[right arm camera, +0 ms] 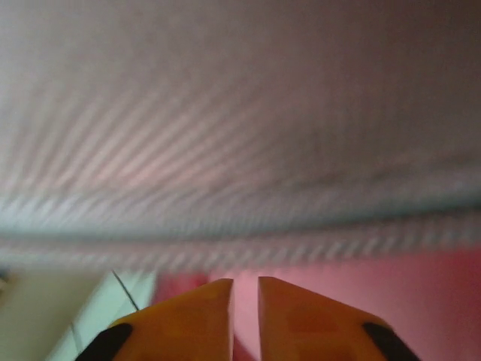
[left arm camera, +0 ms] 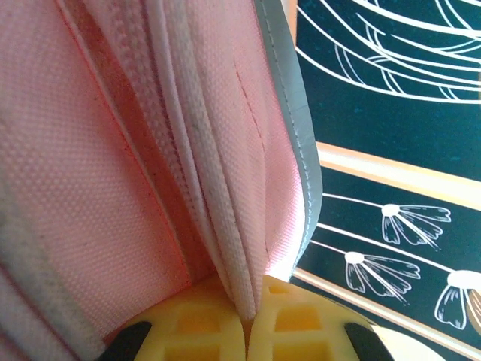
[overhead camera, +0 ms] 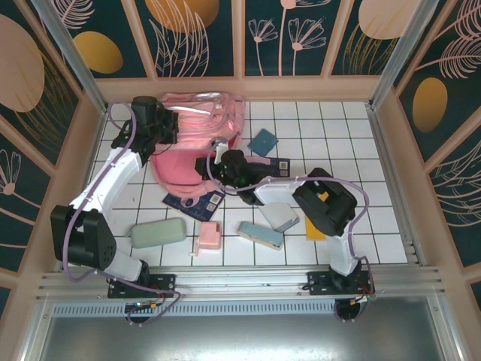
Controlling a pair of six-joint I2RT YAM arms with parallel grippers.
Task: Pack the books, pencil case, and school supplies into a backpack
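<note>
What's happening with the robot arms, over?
Left gripper shut on backpack fabric. Right gripper barely open, empty, by backpack. Books, pencil case on table, unpacked.

A white tiled desk (overhead camera: 353, 143) sat inside dark blue walls (overhead camera: 301, 37) (pale flowers, golden ovals), wood-framed.

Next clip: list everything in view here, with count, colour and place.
backpack: one, pink, far left-centre
navy books: two, dark; one at the backpack's near edge, one to its right
teal book: one, right of the backpack
yellow-orange book: one, near right, partly under the right arm
pencil case: one, sage green, near left
pink block: one, near centre
light-blue slab: one, right of the block
grey-blue case: one, behind the slab
table: one, white-tiled
left end effector: shut on backpack fabric
right end effector: narrow gap, grip unclear
</note>
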